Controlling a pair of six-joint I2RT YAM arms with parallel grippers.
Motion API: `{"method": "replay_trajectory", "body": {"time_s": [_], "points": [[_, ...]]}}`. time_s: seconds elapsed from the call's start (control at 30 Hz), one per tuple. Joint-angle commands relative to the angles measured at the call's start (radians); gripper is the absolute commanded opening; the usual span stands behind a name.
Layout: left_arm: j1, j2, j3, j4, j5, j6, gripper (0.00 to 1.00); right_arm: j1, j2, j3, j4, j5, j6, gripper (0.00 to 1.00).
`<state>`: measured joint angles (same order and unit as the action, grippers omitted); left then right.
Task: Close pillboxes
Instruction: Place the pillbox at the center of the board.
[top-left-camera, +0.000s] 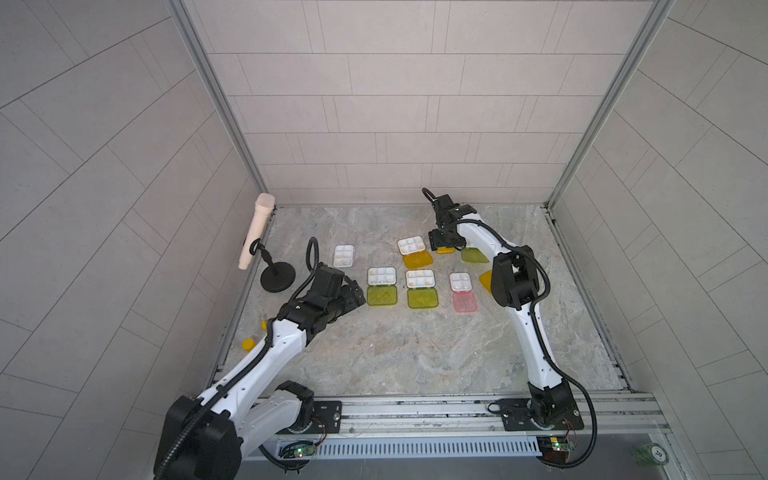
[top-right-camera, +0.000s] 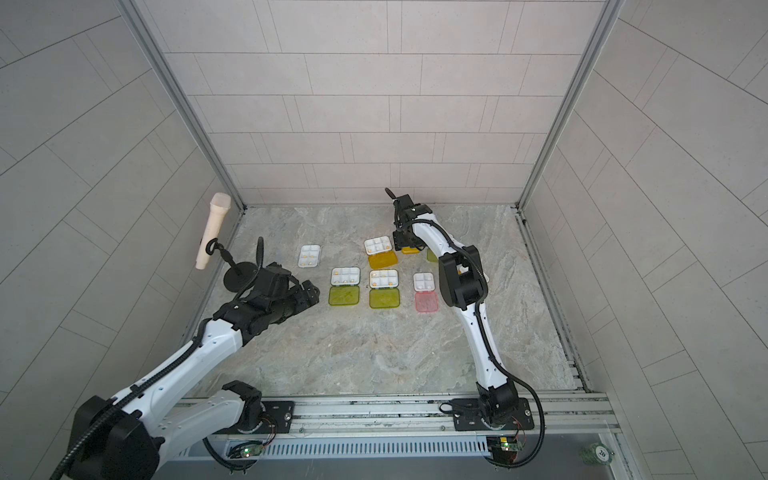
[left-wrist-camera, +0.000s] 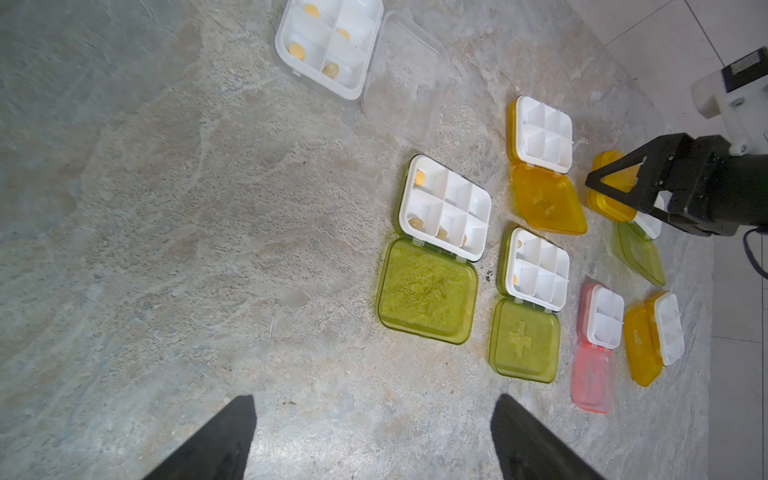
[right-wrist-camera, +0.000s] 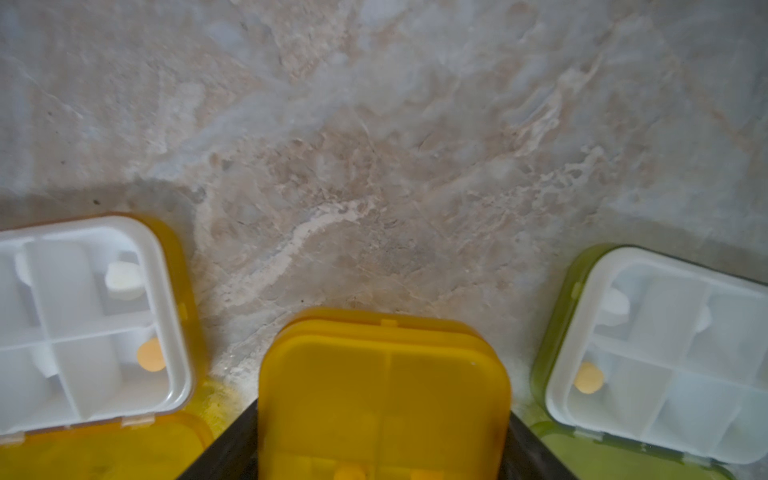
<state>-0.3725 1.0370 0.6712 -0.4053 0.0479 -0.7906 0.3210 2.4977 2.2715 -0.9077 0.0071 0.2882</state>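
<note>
Pillboxes (top-left-camera: 420, 279): eight counted on the marble table (top-left-camera: 374, 353) in a top view, the clear one (top-left-camera: 344, 255) nearest the microphone stand (top-left-camera: 277, 279).

Left wrist: three green, three orange, one pink, one clear. Seven lie open. The clear one's tray (left-wrist-camera: 328, 45) holds four tablets. Left gripper (left-wrist-camera: 374, 397) spread, empty.

Right wrist: shut orange box (right-wrist-camera: 384, 365) sits between the right gripper (right-wrist-camera: 383, 409) fingers; squeeze not discernible. Flanking trays each show one orange tablet.

Pillboxes (top-left-camera: 382, 276) in two rows on the desk (top-left-camera: 374, 353); microphone stand (top-left-camera: 277, 279) to their left; right end effector (top-left-camera: 444, 248) astride a back-row pillbox (right-wrist-camera: 382, 395).
</note>
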Motion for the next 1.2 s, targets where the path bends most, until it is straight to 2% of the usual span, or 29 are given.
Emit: {"method": "replay_trajectory", "body": {"time_s": [0.0,0.27,0.5,0.63,0.77,0.9,1.17], "points": [[0.007,-0.004,0.038,0.0,-0.011,0.011,0.93,-0.005,0.024,0.032,-0.045,-0.013,-0.023,0.8],[0.007,-0.005,0.05,-0.024,-0.001,0.01,0.93,-0.005,0.053,0.049,-0.073,0.009,-0.023,0.81],[0.007,0.004,0.057,-0.024,0.013,0.008,0.93,-0.005,0.052,0.069,-0.088,-0.034,-0.011,0.87],[0.007,-0.004,0.064,-0.033,0.015,0.007,0.93,-0.003,0.014,0.084,-0.106,-0.052,0.002,0.89],[0.007,-0.018,0.097,-0.067,0.009,0.029,0.93,0.003,-0.062,0.072,-0.12,-0.016,0.014,0.89],[0.007,-0.018,0.169,-0.105,0.01,0.06,0.93,0.015,-0.18,-0.032,-0.091,0.012,0.025,0.9],[0.007,0.092,0.381,-0.107,0.021,0.119,0.93,0.032,-0.473,-0.431,0.078,0.035,0.065,0.91]]}}
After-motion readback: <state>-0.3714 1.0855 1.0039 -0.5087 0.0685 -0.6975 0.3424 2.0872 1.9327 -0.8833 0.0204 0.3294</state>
